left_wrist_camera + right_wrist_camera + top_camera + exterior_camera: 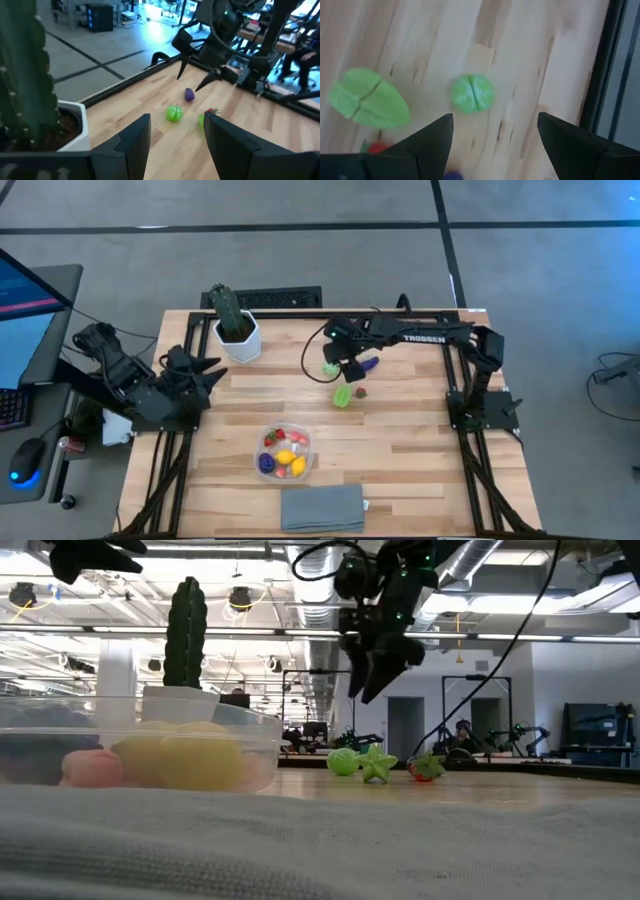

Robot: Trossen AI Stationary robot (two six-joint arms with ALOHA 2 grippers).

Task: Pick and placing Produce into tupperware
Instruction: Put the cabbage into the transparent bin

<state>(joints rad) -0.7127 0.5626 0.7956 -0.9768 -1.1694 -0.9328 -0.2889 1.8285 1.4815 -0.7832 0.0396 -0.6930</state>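
Note:
Four loose produce pieces lie on the wooden table: a round green one [330, 368] [473, 93], a purple one [368, 364] [189, 94], a leafy green one [343, 396] [368, 104] and a small red one [360, 392] [427, 768]. My right gripper [347, 368] [495, 119] hangs open above them and points steeply down, clear of all four. The clear tupperware [306, 465] [262, 740] stands nearer the front edge with several coloured pieces inside. My left gripper [205, 370] [172, 137] waits open at the table's left, raised beside the cactus.
A tall green cactus in a white pot [235, 325] [185, 635] stands at the back left. A folded grey cloth [322, 508] lies at the front edge, next to the tupperware. Bare wood spreads between the loose pieces and the tupperware.

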